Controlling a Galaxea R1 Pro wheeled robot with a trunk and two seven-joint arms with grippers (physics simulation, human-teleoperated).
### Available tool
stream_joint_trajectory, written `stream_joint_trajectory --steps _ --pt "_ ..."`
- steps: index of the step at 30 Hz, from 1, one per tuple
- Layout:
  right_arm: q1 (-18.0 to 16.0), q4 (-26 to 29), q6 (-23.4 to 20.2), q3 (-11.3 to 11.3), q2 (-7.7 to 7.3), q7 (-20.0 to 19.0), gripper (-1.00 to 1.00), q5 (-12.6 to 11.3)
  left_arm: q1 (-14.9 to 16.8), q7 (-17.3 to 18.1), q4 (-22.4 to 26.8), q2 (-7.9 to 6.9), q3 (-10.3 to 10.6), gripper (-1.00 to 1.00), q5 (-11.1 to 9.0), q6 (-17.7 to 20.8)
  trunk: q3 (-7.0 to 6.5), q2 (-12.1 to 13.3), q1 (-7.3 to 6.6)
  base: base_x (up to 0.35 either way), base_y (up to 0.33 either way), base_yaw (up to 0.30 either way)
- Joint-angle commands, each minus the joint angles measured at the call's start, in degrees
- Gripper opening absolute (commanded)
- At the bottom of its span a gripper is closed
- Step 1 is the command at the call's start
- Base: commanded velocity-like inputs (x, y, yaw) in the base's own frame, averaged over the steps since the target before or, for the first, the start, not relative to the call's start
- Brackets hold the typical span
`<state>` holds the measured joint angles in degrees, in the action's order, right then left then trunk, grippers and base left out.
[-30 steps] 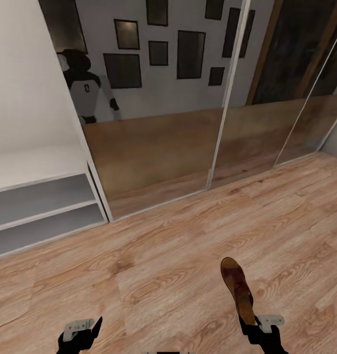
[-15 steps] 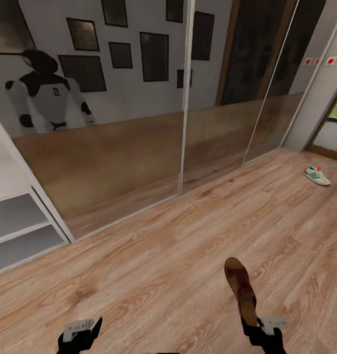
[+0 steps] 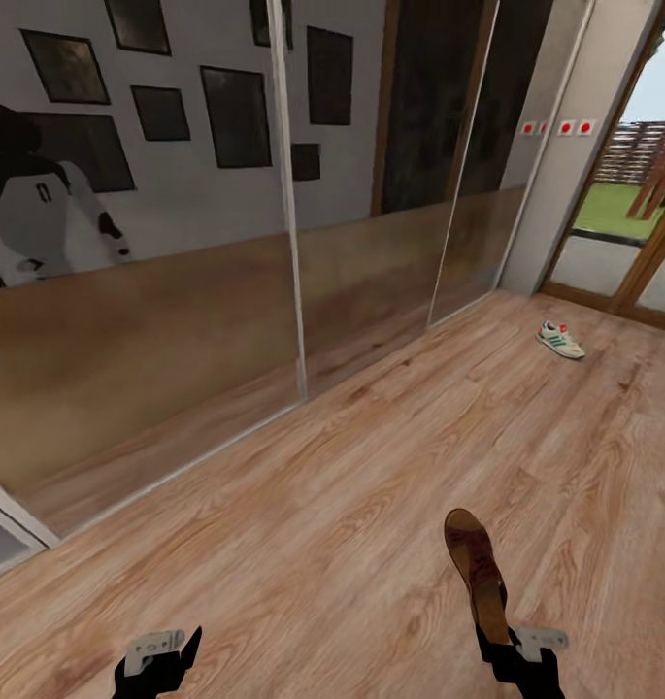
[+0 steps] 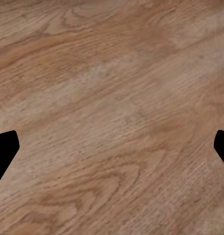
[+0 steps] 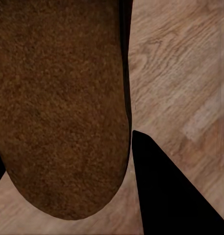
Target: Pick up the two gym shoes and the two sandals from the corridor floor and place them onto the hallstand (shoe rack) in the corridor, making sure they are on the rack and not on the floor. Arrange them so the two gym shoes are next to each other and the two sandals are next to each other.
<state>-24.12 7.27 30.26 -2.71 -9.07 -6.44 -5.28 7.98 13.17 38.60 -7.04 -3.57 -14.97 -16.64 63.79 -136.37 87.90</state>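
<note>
The right tool (image 3: 494, 636) is clamped on one end of a brown sandal (image 3: 476, 573), which sticks out ahead of it above the corridor floor (image 3: 351, 505); in the right wrist view the sandal's sole (image 5: 62, 107) lies against a dark finger (image 5: 165, 191). The left tool (image 3: 167, 652) carries nothing, its fingers spread wide over bare planks.

One gym shoe (image 3: 559, 340) lies on the floor far beyond the sandal, near the glass door. A corner of the hallstand (image 3: 2, 539) shows far to the sandal's left, beside the mirrored wardrobe (image 3: 177, 291).

The grip looks short, taking only the sandal's end, so a quick turn of the base could lever it loose and drop it. The long overhang could also clip the wardrobe or the hallstand frame on approach.
</note>
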Motion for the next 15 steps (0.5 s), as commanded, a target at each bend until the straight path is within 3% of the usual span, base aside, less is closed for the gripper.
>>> stream_joint_trajectory --steps 1,15 --pt "0.0 -0.1 0.1 -0.3 0.01 -0.7 -1.0 -0.8 0.0 0.5 0.0 0.0 -0.1 1.0 -0.6 0.0 -0.01 0.0 0.02 0.307 -0.157 -0.275" --pt "0.0 -0.1 0.1 -0.3 0.01 -0.7 -1.0 -0.8 0.0 0.5 -1.0 0.09 -0.1 1.0 -0.7 0.0 -0.74 0.0 0.02 0.31 -0.146 -0.274"
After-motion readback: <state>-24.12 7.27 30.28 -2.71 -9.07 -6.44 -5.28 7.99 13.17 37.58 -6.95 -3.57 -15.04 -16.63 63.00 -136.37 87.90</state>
